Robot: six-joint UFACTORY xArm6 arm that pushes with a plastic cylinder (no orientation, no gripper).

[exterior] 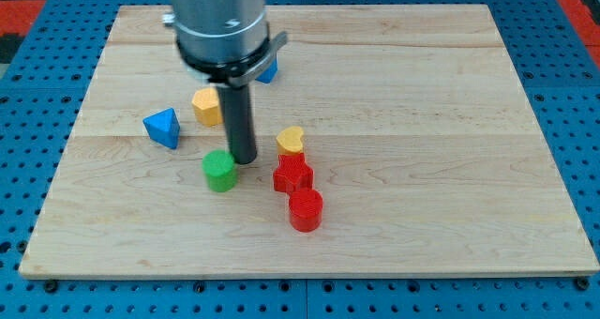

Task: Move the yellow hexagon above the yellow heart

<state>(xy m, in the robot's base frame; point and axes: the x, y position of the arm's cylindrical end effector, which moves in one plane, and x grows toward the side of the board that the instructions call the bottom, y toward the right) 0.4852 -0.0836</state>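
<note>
The yellow hexagon [206, 106] lies left of centre on the wooden board, partly hidden by the rod on its right side. The yellow heart [292, 140] lies to its right and a little lower, touching the top of a red block. My tip [243, 159] rests on the board between them, just right of and above the green block [220, 171]. The tip is below and to the right of the hexagon and left of the heart.
A blue triangular block [163, 128] lies left of the hexagon. Another blue block [269, 71] shows partly behind the arm. A red star-like block [292, 175] and a red cylinder [306, 210] sit below the heart. The board [422, 122] lies on blue pegboard.
</note>
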